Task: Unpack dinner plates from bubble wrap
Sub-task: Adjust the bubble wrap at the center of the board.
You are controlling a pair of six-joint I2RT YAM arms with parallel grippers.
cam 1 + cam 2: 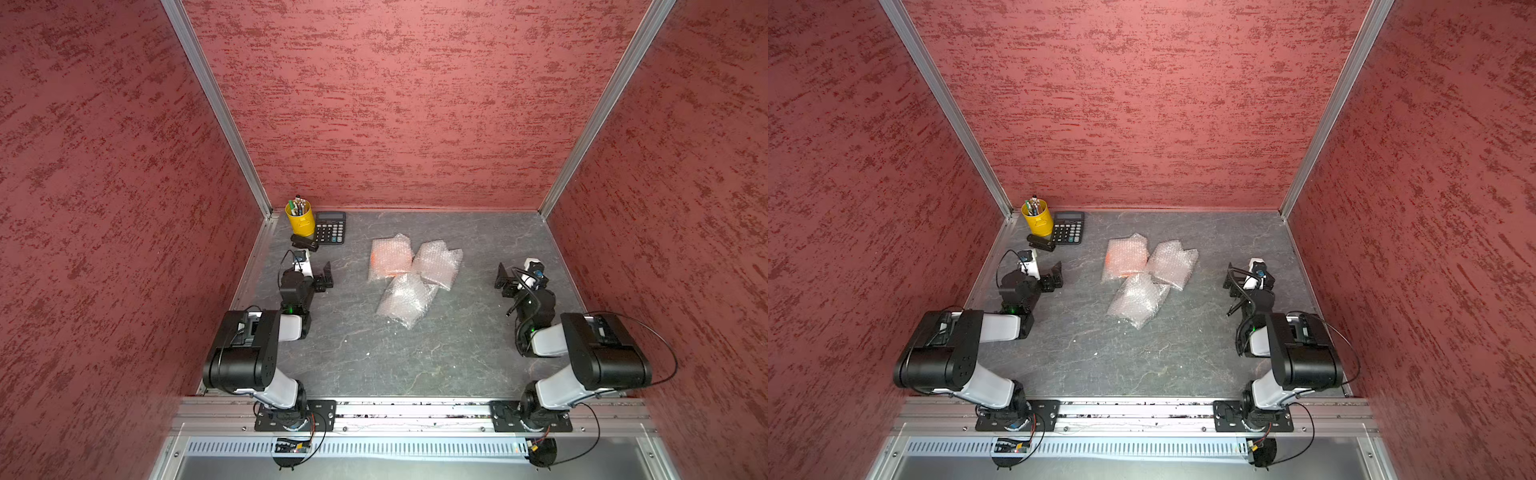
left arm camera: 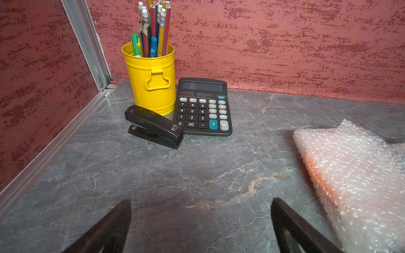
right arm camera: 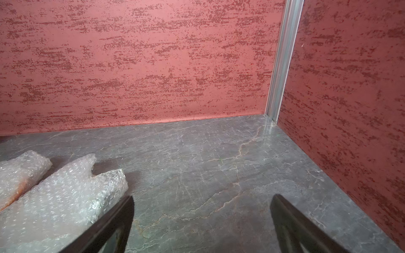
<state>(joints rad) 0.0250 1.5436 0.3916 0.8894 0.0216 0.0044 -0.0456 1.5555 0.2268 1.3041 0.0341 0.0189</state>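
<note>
- Evidently nothing is unpacked yet: three bundles of bubble wrap lie clustered just on the 12 o'clock side of the table's point(image 1: 374, 365) centre, each touching a neighbour.
- At the cluster's 10 o'clock is the orange bundle point(image 1: 388, 259), where an orange plate point(image 2: 315, 173) tints the film. The 2 o'clock bundle point(image 1: 438, 264) and 6 o'clock bundle point(image 1: 405, 301) show only whitish plastic, so their plates are hidden.
- At the table's 9 o'clock the left gripper point(image 2: 200, 200) hovers with its jaws spread wide and nothing between them. The right gripper point(image 3: 202, 197) at 3 o'clock is likewise released. They flank the cluster, probably so either arm can reach in.
- The wrap is clear, soft and crinkled, dotted with small bubbles. It is folded into flat, roughly rectangular packets with loose, ragged ends. It likely yields and slips under a pinch, so a free flap looks the better hold.
- The table is smooth grey stone-look with pale veins.
- A yellow ribbed metal tin point(image 1: 300, 218) of pencils, a black calculator point(image 1: 330, 227) and a stapler point(image 1: 304, 242) sit in the 11 o'clock corner, well apart from the bundles.
</note>
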